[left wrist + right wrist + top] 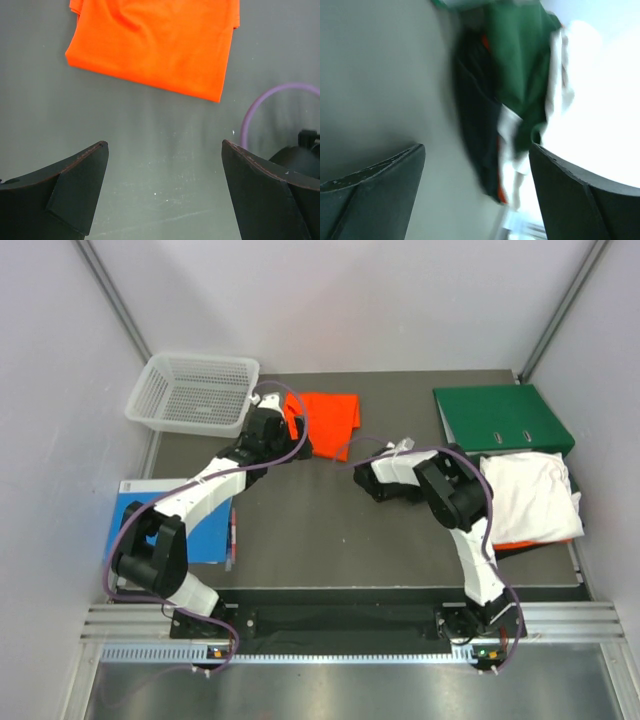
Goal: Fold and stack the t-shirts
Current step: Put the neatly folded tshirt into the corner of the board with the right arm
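A folded bright orange t-shirt [328,422] lies at the back middle of the table; in the left wrist view this orange t-shirt [155,45] lies flat just ahead of my left gripper [164,145]. That left gripper [285,435] is open and empty above bare table. A white t-shirt [528,495] tops a pile at the right, with an orange edge [520,543] showing under it. My right gripper [368,483] hovers mid-table, open and empty. Its blurred wrist view shows my right gripper [477,146] with white cloth [600,75], black cloth [475,125] and an orange sliver [501,192] beyond.
A white mesh basket [195,390] stands at the back left. A blue book [165,525] lies at the left edge with a pen [233,535] beside it. A green binder [500,418] lies at the back right, just behind the pile. A purple cable [260,107] loops nearby.
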